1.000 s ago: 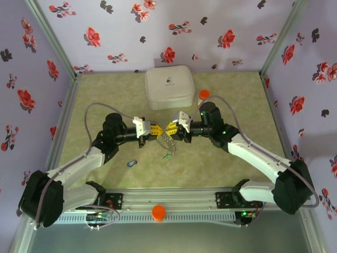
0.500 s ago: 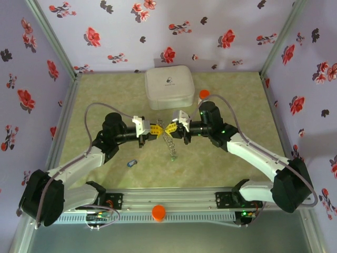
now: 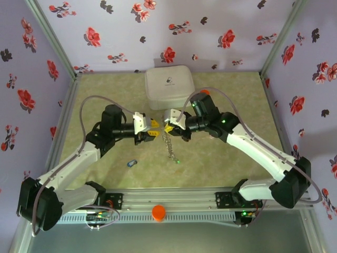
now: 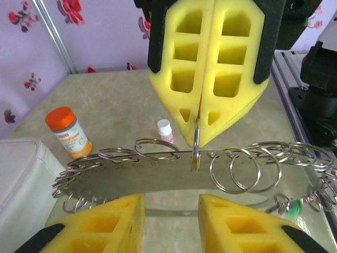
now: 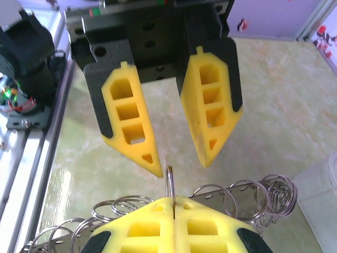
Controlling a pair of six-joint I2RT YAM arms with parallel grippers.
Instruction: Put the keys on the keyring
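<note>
The left gripper hovers with its yellow fingers spread and nothing between them. Down to its left, one blue-tagged key lies alone on the table. The right gripper faces the left one tip to tip, its fingers pressed together on a small ring of the keyring. The keyring dangles from that pinch above the table, with one green-tagged key at its low end. Behind stand two containers. One is a white square case, closed. The other is an orange-capped pill bottle, capped. The contents of both are hidden.
</note>
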